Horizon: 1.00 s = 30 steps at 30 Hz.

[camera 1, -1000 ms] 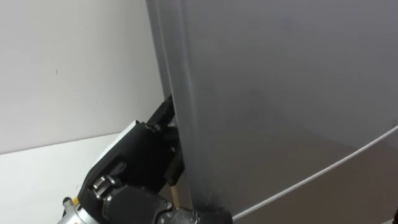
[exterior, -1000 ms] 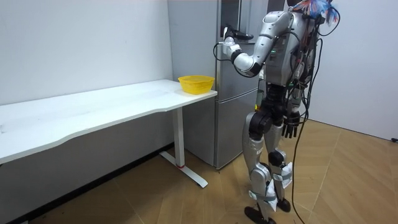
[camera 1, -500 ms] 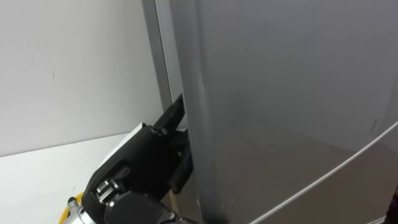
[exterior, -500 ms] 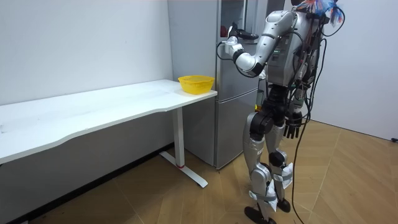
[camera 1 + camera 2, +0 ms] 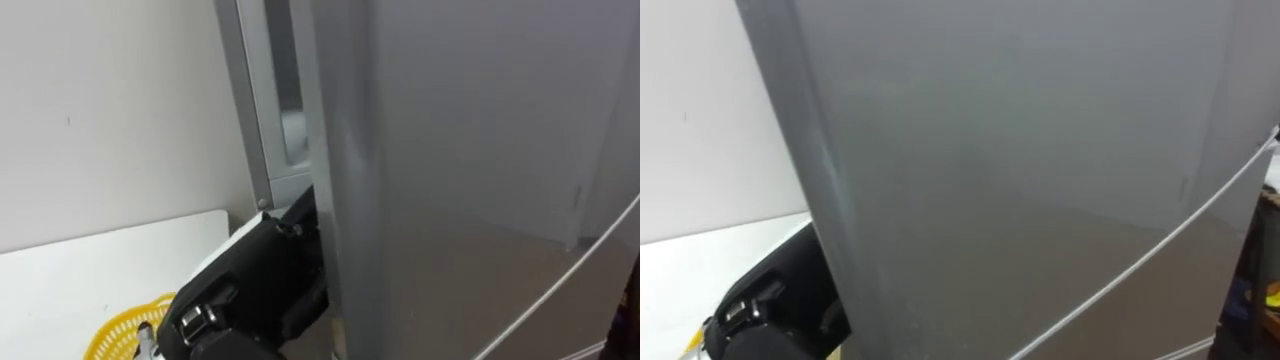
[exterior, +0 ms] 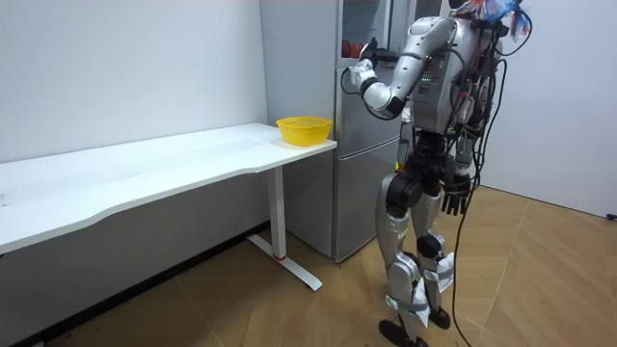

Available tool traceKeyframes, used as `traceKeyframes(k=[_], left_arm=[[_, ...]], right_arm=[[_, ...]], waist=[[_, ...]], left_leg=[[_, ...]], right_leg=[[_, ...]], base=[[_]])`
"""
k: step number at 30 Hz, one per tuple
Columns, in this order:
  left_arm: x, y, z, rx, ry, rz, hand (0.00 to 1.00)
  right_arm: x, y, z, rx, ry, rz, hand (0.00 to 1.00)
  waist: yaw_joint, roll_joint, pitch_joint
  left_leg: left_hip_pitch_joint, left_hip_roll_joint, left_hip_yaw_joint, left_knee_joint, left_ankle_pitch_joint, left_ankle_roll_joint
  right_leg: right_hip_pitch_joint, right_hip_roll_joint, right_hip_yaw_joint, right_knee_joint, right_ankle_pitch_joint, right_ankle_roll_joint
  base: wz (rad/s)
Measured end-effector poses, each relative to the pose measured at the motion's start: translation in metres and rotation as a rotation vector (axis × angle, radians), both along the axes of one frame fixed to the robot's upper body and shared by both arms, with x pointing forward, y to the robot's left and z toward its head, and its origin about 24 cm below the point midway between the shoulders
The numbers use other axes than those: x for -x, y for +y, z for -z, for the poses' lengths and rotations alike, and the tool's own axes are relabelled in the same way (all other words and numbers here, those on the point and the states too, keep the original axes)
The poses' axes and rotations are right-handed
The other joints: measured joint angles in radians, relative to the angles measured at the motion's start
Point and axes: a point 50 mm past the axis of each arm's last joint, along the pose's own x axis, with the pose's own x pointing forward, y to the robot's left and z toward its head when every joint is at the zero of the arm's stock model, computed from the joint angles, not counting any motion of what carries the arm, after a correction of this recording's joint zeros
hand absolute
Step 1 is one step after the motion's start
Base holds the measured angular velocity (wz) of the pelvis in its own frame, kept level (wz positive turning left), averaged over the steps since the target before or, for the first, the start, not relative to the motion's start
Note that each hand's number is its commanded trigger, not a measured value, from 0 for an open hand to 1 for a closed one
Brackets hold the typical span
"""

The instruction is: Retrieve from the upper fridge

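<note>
The left hand (image 5: 262,288), lower centre, lies against the fridge door (image 5: 470,150) edge and is partly hidden behind it; its grip cannot be told. The upper door stands ajar, filling the frame's right. The right hand (image 6: 453,200) hangs slack by the thigh; a basket (image 5: 118,328) sits on the bench (image 5: 70,280), lower left.

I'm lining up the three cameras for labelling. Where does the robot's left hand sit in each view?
Left eye view: left hand low, left of centre, against the edge of the fridge door.
Right eye view: left hand in the lower left corner, beside that door edge.
Room view: left hand raised, upper middle.
Shared landmark: the white table, left of the hand in all three.
</note>
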Motion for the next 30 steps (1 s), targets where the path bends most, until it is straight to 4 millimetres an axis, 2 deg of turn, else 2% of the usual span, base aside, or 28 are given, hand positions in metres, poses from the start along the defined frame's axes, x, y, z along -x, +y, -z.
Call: traceKeyframes(k=[8,15,30], left_arm=[[0.001,0.000,0.001,-0.018,0.002,0.026,0.00],[0.003,-0.004,0.003,-0.024,0.012,0.053,0.00],[0.004,-0.009,0.000,-0.025,-0.006,0.094,0.00]], right_arm=[[-0.001,0.000,0.000,0.005,-0.006,0.000,0.00],[-0.002,-0.001,0.000,0.010,-0.019,-0.004,0.00],[-0.004,-0.001,0.000,0.003,-0.032,-0.013,0.00]], waist=[[-0.033,0.002,0.0003],[-0.054,0.012,0.0044],[-0.059,0.009,0.0086]], left_leg=[[0.002,0.000,0.001,0.003,0.000,0.000],[0.001,0.000,0.005,0.004,0.000,0.000],[-0.001,0.001,0.028,0.004,0.000,0.000]], right_leg=[[-0.004,0.001,0.010,0.012,0.001,0.001],[-0.010,0.002,0.016,0.014,0.001,0.002],[-0.014,-0.001,0.023,0.013,0.004,0.006]], base=[[-0.03],[-0.02],[-0.01]])
